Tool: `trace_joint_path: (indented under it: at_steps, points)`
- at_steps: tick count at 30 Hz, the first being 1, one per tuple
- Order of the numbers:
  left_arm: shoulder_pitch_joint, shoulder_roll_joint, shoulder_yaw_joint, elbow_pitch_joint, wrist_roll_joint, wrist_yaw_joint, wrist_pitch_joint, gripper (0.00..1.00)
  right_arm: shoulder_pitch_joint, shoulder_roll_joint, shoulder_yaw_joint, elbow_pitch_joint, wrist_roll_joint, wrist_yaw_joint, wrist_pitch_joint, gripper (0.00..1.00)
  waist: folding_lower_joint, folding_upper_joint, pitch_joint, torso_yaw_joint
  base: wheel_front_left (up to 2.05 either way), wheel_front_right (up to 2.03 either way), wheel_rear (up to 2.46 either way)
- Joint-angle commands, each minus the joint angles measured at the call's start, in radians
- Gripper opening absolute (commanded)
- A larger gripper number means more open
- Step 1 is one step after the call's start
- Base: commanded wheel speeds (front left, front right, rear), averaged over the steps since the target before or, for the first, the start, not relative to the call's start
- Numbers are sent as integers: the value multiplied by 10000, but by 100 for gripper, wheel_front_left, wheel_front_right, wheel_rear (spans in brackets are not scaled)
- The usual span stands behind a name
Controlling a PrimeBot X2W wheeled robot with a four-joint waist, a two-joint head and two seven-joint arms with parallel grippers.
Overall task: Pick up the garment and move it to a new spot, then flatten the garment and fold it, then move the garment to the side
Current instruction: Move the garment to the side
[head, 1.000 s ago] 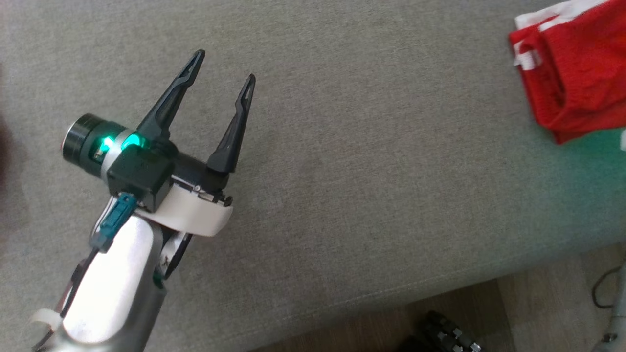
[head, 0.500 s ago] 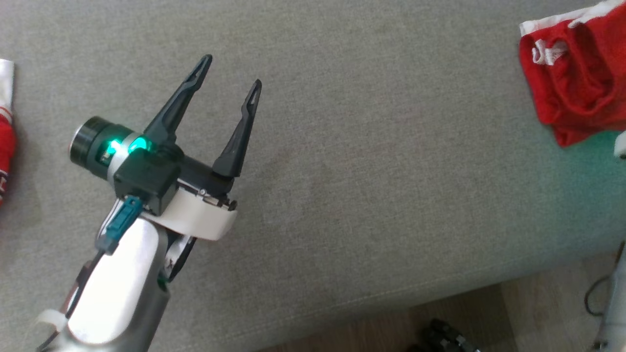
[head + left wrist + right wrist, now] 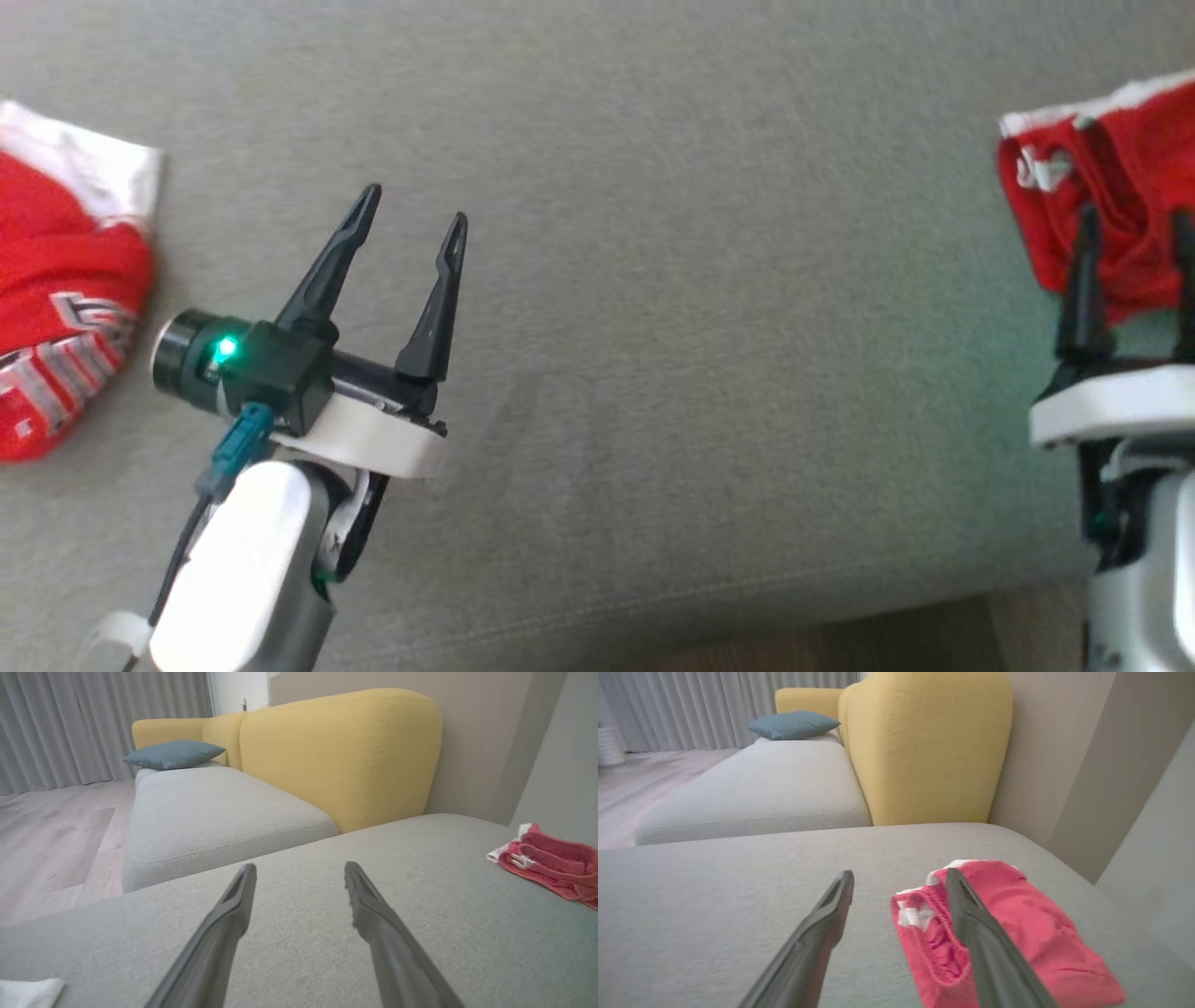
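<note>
Big grey seat: a soft, flat sofa seat. It lies under both hands and spreads out ahead of them.
Yellow back: a tall, round sofa back, far ahead of the left hand's fingers.
Other grey seat: a second long seat, ahead of the left hand and to its left, next to the yellow back.
Curtains: grey, with long folds, far off past that seat.
Floor: pale wood, down to the left of the left hand.
Blue pillow: it rests at the far end of the other grey seat.
Left hand: its two dark fingers are spread apart with nothing between them. It hangs over bare grey seat, and a green light glows on its wrist.
Right hand: its fingers are spread apart too, and it grips nothing. One finger sits in front of the folded red garment and the other over bare seat. I cannot tell if the tips touch the cloth.
Folded red garment: red with white trim, folded in layers on the seat right at the right hand's finger tips, well away to the right of the left hand.
Crumpled red garment: red and white with letters on it, on the seat to the left of the left hand, not touching it.
</note>
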State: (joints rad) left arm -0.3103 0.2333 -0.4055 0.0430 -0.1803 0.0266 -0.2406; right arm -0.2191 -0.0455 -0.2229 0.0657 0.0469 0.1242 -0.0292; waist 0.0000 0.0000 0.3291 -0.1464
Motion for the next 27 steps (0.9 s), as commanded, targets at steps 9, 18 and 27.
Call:
trace_joint_path:
  at_steps: [9, 18, 27]
  points:
    - [582, -194, 742, 177, -531, 481, -132, 100, 990, -50, 1330, -999, 929, 65, -477, 100, 0, 0, -1265, 1468, 0, 0, 0]
    - [1332, -26, 971, 344, -765, 666, -158, 100, 1721, -48, 1654, -1233, 1013, 65, -278, 100, 0, 0, -2040, 2259, 0, 0, 0]
    - [1894, 159, 952, 425, -798, 817, -84, 100, 2729, -48, 1613, -1490, 1196, 65, -24, 100, 0, 0, -2817, 2250, 0, 0, 0]
